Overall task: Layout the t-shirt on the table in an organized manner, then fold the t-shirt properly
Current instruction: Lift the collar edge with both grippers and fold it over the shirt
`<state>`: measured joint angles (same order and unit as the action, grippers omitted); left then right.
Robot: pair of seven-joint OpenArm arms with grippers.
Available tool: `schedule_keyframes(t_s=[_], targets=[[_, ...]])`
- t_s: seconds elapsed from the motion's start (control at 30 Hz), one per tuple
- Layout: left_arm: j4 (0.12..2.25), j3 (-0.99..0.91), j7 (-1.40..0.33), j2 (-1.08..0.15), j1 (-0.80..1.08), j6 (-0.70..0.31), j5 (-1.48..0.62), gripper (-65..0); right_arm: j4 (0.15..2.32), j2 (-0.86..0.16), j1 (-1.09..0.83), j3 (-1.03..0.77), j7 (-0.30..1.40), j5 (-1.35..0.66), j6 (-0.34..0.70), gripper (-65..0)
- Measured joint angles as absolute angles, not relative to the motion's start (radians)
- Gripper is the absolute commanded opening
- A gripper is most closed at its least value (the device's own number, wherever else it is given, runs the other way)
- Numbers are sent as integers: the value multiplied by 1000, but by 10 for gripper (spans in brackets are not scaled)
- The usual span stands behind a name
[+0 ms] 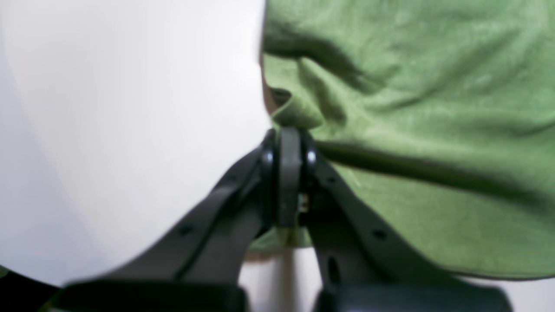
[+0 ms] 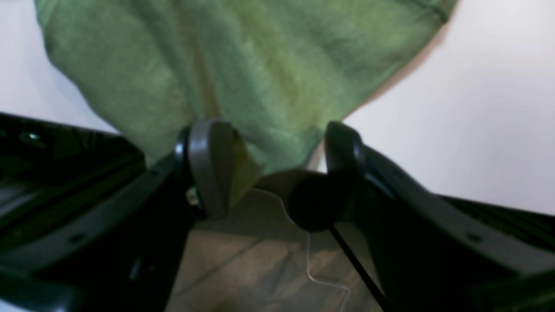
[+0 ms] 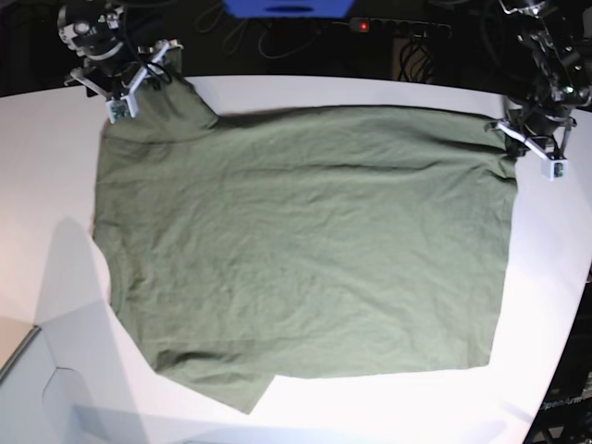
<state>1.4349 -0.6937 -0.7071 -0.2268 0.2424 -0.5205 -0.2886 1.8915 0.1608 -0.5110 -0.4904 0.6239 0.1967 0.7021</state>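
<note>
Shirt [image 3: 305, 240] spread nearly flat across table [image 3: 370, 407], one sleeve doubled under at near left. Left gripper [image 1: 289, 143] pinched shut on far-right hem corner; right gripper [image 2: 269, 147] parted wide around far-left sleeve edge, not clamped. Layout stage, probably near its end. Next: likely closing right, then tensioning both corners evenly.

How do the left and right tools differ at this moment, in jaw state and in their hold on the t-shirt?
The left tool is shut, pinching an edge fold of the t-shirt; the right tool stands open, cloth between its fingers, ungripped. In the base view, left sits at the right corner, right at the left sleeve. Both are at the far edge.
</note>
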Motion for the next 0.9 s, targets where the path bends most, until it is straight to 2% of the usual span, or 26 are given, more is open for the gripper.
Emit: schedule_keyframes(t_s=[0.13, 0.27, 0.6, 0.9], targets=[[1435, -696, -707, -227, 243, -521, -289, -650, 1877, 160, -511, -482, 609, 181, 702, -439], [1450, -696, -719, -226, 246, -521, -287, -650, 1877, 159, -511, -448, 609, 185, 702, -648], [1585, -696, -726, -224, 242, -520, -284, -650, 2010, 159, -498, -452, 632, 202, 702, -650], [1599, -745, -726, -222, 173, -521, -289, -650, 2009, 159, -405, -453, 636, 204, 702, -650]])
